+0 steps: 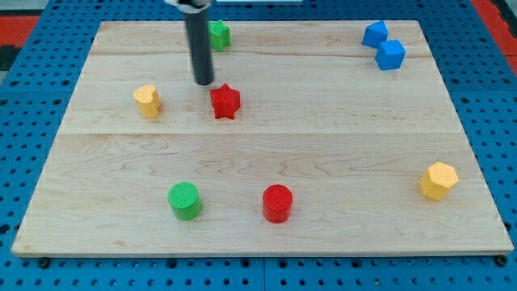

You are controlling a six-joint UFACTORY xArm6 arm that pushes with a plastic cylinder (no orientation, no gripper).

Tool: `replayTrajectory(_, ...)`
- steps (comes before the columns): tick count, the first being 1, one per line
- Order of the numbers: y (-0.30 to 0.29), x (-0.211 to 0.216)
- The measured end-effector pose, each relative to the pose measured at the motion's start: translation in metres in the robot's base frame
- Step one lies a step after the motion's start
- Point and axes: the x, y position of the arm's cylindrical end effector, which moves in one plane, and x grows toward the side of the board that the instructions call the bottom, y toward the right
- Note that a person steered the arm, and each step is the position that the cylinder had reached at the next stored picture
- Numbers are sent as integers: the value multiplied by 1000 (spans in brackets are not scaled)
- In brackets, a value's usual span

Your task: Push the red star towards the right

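The red star [225, 101] lies on the wooden board [323, 153], left of centre in the upper half. My tip [204, 82] is just up and to the left of the star, close to it with a small gap showing. The dark rod rises from the tip to the view's top edge.
A green block [219, 34] sits behind the rod at the top. A yellow block [147, 100] lies left of the star. A green cylinder [185, 200] and a red cylinder [277, 203] sit near the bottom. Two blue blocks [384, 46] are top right. A yellow hexagon [439, 180] is at the right.
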Motion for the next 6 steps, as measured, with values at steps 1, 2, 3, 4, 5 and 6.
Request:
replayTrajectory(1,7,29)
replayTrajectory(2,37,30)
replayTrajectory(3,41,66)
replayTrajectory(4,56,69)
replayTrajectory(5,89,38)
replayTrajectory(6,128,33)
